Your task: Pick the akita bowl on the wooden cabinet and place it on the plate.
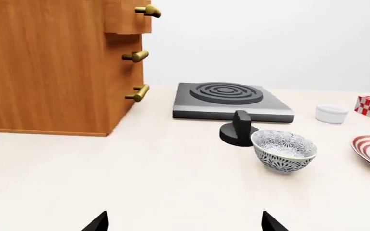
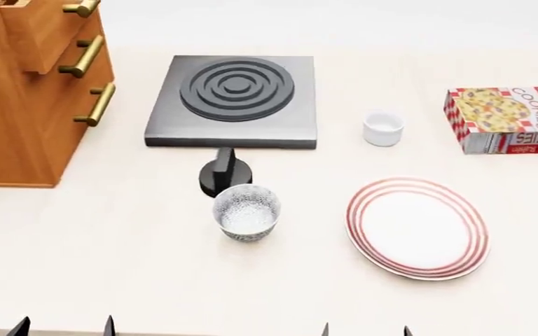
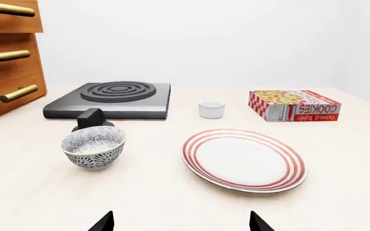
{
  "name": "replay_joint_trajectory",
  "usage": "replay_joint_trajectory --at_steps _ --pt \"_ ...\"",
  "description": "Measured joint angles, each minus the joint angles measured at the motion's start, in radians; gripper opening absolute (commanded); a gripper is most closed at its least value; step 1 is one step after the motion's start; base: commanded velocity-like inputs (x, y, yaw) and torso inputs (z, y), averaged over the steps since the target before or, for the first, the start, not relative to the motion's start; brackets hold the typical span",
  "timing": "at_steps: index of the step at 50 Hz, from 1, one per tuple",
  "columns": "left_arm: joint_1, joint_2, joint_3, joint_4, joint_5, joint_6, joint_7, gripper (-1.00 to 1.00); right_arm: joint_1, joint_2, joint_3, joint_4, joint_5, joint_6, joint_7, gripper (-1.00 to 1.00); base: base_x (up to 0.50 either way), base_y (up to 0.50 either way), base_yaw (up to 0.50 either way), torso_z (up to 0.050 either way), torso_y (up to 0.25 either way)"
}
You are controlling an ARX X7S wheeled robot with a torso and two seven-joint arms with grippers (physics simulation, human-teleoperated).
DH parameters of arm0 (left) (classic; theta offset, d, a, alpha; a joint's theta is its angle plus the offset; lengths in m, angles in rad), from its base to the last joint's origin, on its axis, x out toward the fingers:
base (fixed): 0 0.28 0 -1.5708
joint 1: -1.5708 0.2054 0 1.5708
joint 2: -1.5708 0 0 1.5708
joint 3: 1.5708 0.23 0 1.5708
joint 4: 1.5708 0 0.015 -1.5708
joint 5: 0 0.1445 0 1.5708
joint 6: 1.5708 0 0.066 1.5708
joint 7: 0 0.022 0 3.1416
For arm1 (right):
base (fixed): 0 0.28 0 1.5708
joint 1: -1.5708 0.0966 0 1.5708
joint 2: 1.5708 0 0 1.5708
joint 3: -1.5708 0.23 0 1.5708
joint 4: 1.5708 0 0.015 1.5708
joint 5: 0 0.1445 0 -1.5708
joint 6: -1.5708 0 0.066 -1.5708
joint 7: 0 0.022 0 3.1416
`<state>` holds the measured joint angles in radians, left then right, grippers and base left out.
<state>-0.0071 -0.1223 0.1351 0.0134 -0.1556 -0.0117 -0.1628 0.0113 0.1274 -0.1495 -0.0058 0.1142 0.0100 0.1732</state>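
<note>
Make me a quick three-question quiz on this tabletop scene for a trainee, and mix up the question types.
1. True or false: the speckled bowl sits on the plate.
2. Multiple choice: what stands between that bowl and the stove? A) the black knob B) a white cup C) a cookie box
3. Fill in: the left tool and the right tool are both ___ (open or shut).

Key: 1 false, the bowl stands on the table beside the plate. 2 A. 3 open, with nothing between the tips.
</note>
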Motion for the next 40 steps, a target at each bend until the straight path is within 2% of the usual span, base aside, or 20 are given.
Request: replay_joint_trajectory --at_steps 40 --pt "-0.003 -0.028 0.036 0.003 -0.013 0.002 -0.034 1.0 0.004 0.024 -0.029 0.001 0.024 -0.002 0.033 1.0 0.0 0.5 0.0 0.0 0.0"
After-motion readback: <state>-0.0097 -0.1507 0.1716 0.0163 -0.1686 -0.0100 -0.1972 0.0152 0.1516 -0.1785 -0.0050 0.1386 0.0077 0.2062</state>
